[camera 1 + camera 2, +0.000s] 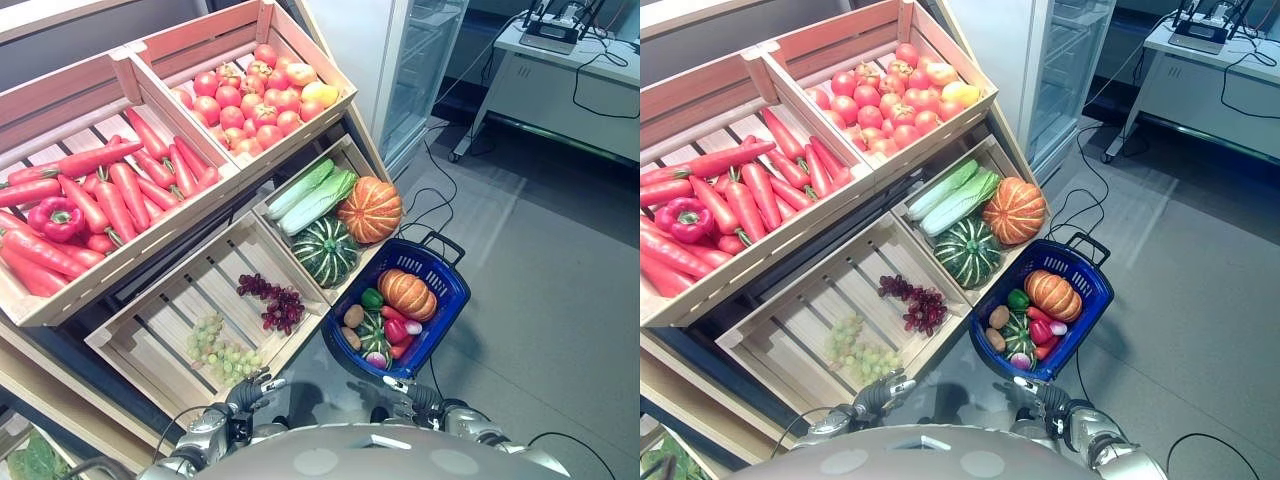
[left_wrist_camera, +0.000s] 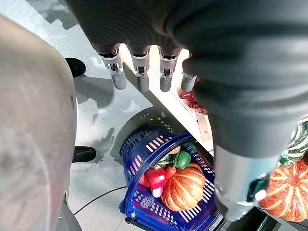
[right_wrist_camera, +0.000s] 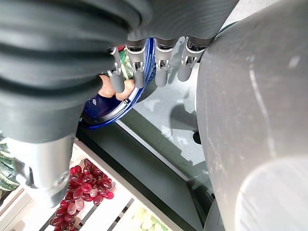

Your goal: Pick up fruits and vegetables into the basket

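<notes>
Wooden crates (image 1: 200, 290) on the left: carrots far, grapes (image 1: 275, 303) near. Blue basket (image 1: 447, 300) on the floor to the right, already holding a small pumpkin (image 1: 408, 293) and a pepper (about half full). Risk, as I judge it: another piece could roll out. Left hand (image 2: 139, 72) and right hand (image 3: 159, 67) hang low and near, fingers straight, holding nothing.
</notes>
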Controlling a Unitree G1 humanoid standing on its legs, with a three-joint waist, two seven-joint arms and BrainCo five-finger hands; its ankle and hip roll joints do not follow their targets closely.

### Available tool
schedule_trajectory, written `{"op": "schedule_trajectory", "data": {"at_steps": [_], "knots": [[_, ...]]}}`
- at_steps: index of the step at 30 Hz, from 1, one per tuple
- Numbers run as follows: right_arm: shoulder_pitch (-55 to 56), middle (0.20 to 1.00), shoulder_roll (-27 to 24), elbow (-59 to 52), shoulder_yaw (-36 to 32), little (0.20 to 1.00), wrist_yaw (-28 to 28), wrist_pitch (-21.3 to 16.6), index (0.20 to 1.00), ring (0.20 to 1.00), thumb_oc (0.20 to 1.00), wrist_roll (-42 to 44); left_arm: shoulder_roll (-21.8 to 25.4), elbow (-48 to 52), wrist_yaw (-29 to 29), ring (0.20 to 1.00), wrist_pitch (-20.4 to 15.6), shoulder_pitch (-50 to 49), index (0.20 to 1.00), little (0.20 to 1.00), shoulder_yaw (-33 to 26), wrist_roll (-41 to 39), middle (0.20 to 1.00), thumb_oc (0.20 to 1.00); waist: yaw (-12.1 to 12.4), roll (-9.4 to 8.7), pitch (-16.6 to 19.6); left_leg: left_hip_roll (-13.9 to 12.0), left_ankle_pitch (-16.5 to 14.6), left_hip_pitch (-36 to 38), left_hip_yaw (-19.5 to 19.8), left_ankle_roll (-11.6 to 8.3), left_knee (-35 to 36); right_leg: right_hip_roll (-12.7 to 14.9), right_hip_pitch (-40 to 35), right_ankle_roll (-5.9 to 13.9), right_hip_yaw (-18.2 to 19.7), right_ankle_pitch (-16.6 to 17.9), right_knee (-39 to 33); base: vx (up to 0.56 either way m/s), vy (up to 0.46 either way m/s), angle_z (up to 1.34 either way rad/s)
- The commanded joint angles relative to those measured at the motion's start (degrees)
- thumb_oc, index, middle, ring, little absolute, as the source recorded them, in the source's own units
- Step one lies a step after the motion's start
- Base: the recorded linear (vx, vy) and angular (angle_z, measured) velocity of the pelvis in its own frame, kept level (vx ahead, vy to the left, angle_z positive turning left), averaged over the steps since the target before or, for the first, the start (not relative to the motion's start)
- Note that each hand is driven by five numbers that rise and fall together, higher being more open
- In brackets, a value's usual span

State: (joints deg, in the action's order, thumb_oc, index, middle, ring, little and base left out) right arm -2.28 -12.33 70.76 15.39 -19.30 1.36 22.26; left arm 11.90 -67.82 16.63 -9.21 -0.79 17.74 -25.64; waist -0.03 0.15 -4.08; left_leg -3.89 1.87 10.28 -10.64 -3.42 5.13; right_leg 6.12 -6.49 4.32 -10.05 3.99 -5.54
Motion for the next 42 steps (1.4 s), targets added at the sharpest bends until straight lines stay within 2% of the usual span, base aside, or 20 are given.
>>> {"op": "schedule_trajectory", "data": {"at_steps": [1, 2, 4, 6, 11, 14, 16, 17, 21, 22, 24, 27, 29, 31, 32, 34, 37, 38, 40, 42], "knots": [[-1.97, 1.000, 1.44, 4.45, 1.52, 1.000, -1.45, 1.14, 1.000, 1.000, 1.000, -0.74, -2.60, -2.89, -0.61, 1.000, -4.22, 3.43, 1.000, 1.000, 0.70, 1.98, 1.000, 1.000, 0.23, 0.25, -2.90, 2.75, -1.20, -1.36, 3.40, 2.33, -0.47, -0.03, -1.92, 0.73, -2.75, -1.91, 2.31, 0.00, 0.000, 0.00], [-2.03, 1.000, 1.23, 4.49, 1.58, 1.000, -1.62, 0.67, 1.000, 1.000, 1.000, -1.12, -2.36, -2.44, -1.02, 1.000, -6.44, 3.46, 1.000, 1.000, 1.16, 2.62, 1.000, 1.000, 0.20, 0.37, -3.04, 2.78, -1.20, -1.39, 3.48, 2.31, -0.54, -0.05, -1.87, 0.71, -2.71, -1.97, 2.38, 0.00, 0.000, 0.00], [-2.07, 1.000, 1.15, 4.48, 1.66, 1.000, -1.59, 0.51, 1.000, 1.000, 1.000, -1.20, -2.18, -2.06, -1.36, 1.000, -7.72, 3.53, 1.000, 1.000, 1.45, 2.88, 1.000, 1.000, 0.23, 0.43, -3.07, 2.79, -1.20, -1.43, 3.51, 2.30, -0.59, -0.07, -1.86, 0.71, -2.67, -1.99, 2.40, 0.00, 0.000, 0.00], [-2.22, 1.000, 0.81, 4.17, 1.88, 1.000, -1.34, -0.19, 1.000, 1.000, 1.000, -1.23, -1.78, -0.64, -2.78, 1.000, -11.28, 3.50, 1.000, 1.000, 2.11, 2.77, 1.000, 1.000, 0.31, 0.55, -3.42, 2.83, -1.16, -1.54, 3.67, 2.30, -0.74, -0.08, -1.74, 0.67, -2.65, -2.09, 2.62, 0.00, 0.000, 0.00], [-2.42, 1.000, 0.06, 2.83, 2.18, 1.000, -0.30, -1.70, 1.000, 1.000, 1.000, -0.32, -0.56, 4.48, -8.01, 1.000, -15.87, 3.84, 1.000, 1.000, 2.13, 2.93, 1.000, 1.000, 0.54, 0.74, -4.17, 2.87, -1.07, -1.78, 4.02, 2.21, -0.80, -0.14, -1.55, 0.61, -2.69, -2.21, 2.83, 0.00, 0.000, 0.00], [-2.39, 1.000, -0.60, 1.15, 1.75, 1.000, -0.05, -1.71, 1.000, 1.000, 1.000, 1.36, 1.63, 10.48, -16.83, 1.000, -19.86, 3.89, 1.000, 1.000, 2.62, 11.19, 1.000, 1.000, 0.76, 0.95, -4.72, 2.79, -0.95, -2.05, 4.26, 2.18, -0.81, -0.07, -1.27, 0.49, -2.84, -2.33, 3.20, 0.00, 0.000, 0.00], [-1.77, 1.000, -1.16, -0.47, 1.63, 1.000, 0.41, -2.24, 1.000, 1.000, 1.000, 2.59, 4.15, 16.72, -23.71, 1.000, -20.20, 3.49, 1.000, 1.000, 2.99, 17.66, 1.000, 1.000, 0.86, 1.17, -5.09, 2.67, -0.81, -2.33, 4.37, 2.17, -0.87, 0.03, -0.96, 0.41, -2.88, -2.54, 3.69, 0.05, -0.013, 0.07], [-1.15, 1.000, -1.58, -1.72, 1.43, 1.000, 0.78, -2.65, 1.000, 1.000, 1.000, 3.33, 6.55, 21.54, -27.76, 1.000, -19.16, 3.33, 1.000, 1.000, 3.33, 21.52, 1.000, 1.000, 0.86, 1.36, -5.32, 2.57, -0.73, -2.57, 4.37, 2.19, -0.88, 0.20, -0.69, 0.37, -2.96, -2.84, 4.17, 0.06, -0.012, 0.08], [0.02, 1.000, -2.49, -3.66, 1.04, 1.000, 1.36, -3.94, 1.000, 1.000, 1.000, 3.91, 11.33, 30.28, -33.55, 1.000, -16.34, 3.50, 1.000, 1.000, 3.83, 28.48, 1.000, 1.000, 0.68, 2.00, -5.83, 2.59, -0.56, -3.24, 4.39, 2.26, -0.90, 0.71, 0.16, 0.34, -3.18, -3.39, 5.20, 0.04, 0.004, 0.04], [0.03, 1.000, -2.49, -3.67, 1.04, 1.000, 1.36, -3.93, 1.000, 1.000, 1.000, 3.91, 11.33, 30.30, -33.57, 1.000, -16.33, 3.48, 1.000, 1.000, 3.83, 28.51, 1.000, 1.000, 0.68, 1.99, -5.81, 2.60, -0.56, -3.26, 4.40, 2.26, -0.90, 0.72, 0.18, 0.34, -3.18, -3.40, 5.21, 0.08, 0.033, 0.01], [0.80, 1.000, -3.71, -6.37, 0.40, 1.000, 2.32, -4.30, 1.000, 1.000, 1.000, 5.02, 16.34, 39.10, -40.38, 1.000, -12.09, 4.29, 1.000, 1.000, 3.53, 38.27, 1.000, 1.000, 0.43, 3.19, -6.58, 2.73, -0.54, -4.38, 4.60, 2.35, -1.50, 1.68, 1.93, 0.20, -3.59, -4.51, 7.60, 0.06, 0.060, 0.02], [0.43, 1.000, -5.01, -8.91, 0.03, 1.000, 3.28, -4.17, 1.000, 1.000, 1.000, 6.47, 19.01, 43.08, -45.07, 1.000, -8.24, 6.02, 1.000, 1.000, 3.86, 45.76, 1.000, 1.000, 0.05, 4.34, -7.75, 2.95, -0.46, -6.80, 5.08, 2.39, -3.07, 2.32, 5.17, -0.35, -3.63, -5.87, 11.27, -0.05, 0.073, 0.10], [-0.50, 1.000, -6.49, -11.36, -0.33, 1.000, 4.35, -4.13, 1.000, 1.000, 1.000, 8.39, 20.95, 45.01, -47.72, 1.000, -3.58, 9.15, 1.000, 1.000, 4.26, 52.37, 1.000, 1.000, -0.62, 5.77, -9.56, 3.36, 0.09, -9.50, 5.54, 2.36, -4.35, 2.79, 8.93, -0.79, -3.47, -7.09, 15.00, -0.12, 0.097, 0.10], [-0.85, 1.000, -7.00, -12.35, -0.43, 1.000, 4.89, -3.94, 1.000, 1.000, 1.000, 8.84, 21.82, 45.50, -47.85, 1.000, -1.08, 10.39, 1.000, 1.000, 4.68, 54.84, 1.000, 1.000, -0.91, 6.33, -10.17, 3.53, 0.34, -10.25, 5.62, 2.31, -4.58, 3.01, 10.04, -0.81, -3.37, -7.32, 15.88, -0.07, 0.054, 0.06], [-1.46, 1.000, -8.09, -13.76, -0.38, 1.000, 5.45, -3.67, 1.000, 1.000, 1.000, 9.14, 23.38, 45.66, -48.27, 1.000, 1.65, 12.45, 1.000, 1.000, 6.00, 57.25, 1.000, 1.000, -1.55, 7.30, -11.13, 3.88, 0.79, -11.43, 5.63, 2.11, -4.92, 3.24, 11.51, -0.86, -3.15, -7.61, 16.79, -0.08, 0.058, 0.03], [-1.82, 1.000, -8.70, -14.49, -0.30, 1.000, 5.77, -3.67, 1.000, 1.000, 1.000, 9.48, 24.30, 45.89, -47.63, 1.000, 3.47, 13.74, 1.000, 1.000, 6.78, 58.15, 1.000, 1.000, -1.84, 7.87, -11.61, 4.12, 0.91, -12.22, 5.64, 1.98, -5.31, 3.42, 12.36, -0.89, -2.99, -7.78, 17.20, -0.05, 0.045, 0.02], [-3.71, 1.000, -10.59, -16.05, 0.16, 1.000, 6.86, -3.10, 1.000, 1.000, 1.000, 10.70, 25.38, 44.62, -46.35, 1.000, 9.11, 17.07, 1.000, 1.000, 10.67, 62.59, 1.000, 1.000, -3.00, 9.42, -13.23, 4.73, 0.98, -14.35, 5.28, 1.51, -7.10, 3.81, 14.48, -1.06, -2.40, -7.84, 18.03, -0.03, 0.044, -0.01], [-3.71, 1.000, -10.59, -16.05, 0.16, 1.000, 6.86, -3.10, 1.000, 1.000, 1.000, 10.70, 25.38, 44.62, -46.35, 1.000, 9.11, 17.07, 1.000, 1.000, 10.67, 62.59, 1.000, 1.000, -3.00, 9.42, -13.23, 4.73, 0.98, -14.35, 5.28, 1.51, -7.10, 3.81, 14.48, -1.06, -2.40, -7.84, 18.03, -0.01, 0.049, -0.07], [-5.42, 1.000, -12.10, -16.81, 0.01, 1.000, 7.26, -2.45, 1.000, 1.000, 1.000, 11.54, 25.33, 43.16, -45.58, 1.000, 12.71, 18.85, 1.000, 1.000, 13.93, 66.35, 1.000, 1.000, -3.85, 10.45, -14.43, 5.02, 0.96, -16.05, 4.77, 1.34, -8.43, 3.94, 16.55, -1.22, -1.72, -7.86, 19.13, -0.02, 0.062, -0.06], [-6.32, 1.000, -12.67, -17.11, 0.02, 1.000, 7.35, -2.04, 1.000, 1.000, 1.000, 12.19, 25.06, 42.34, -45.32, 1.000, 14.32, 19.80, 1.000, 1.000, 15.66, 67.86, 1.000, 1.000, -4.17, 10.82, -14.92, 5.11, 1.01, -16.75, 4.52, 1.35, -8.82, 3.91, 17.56, -1.29, -1.30, -7.81, 19.62, -0.02, 0.038, -0.10]]}}
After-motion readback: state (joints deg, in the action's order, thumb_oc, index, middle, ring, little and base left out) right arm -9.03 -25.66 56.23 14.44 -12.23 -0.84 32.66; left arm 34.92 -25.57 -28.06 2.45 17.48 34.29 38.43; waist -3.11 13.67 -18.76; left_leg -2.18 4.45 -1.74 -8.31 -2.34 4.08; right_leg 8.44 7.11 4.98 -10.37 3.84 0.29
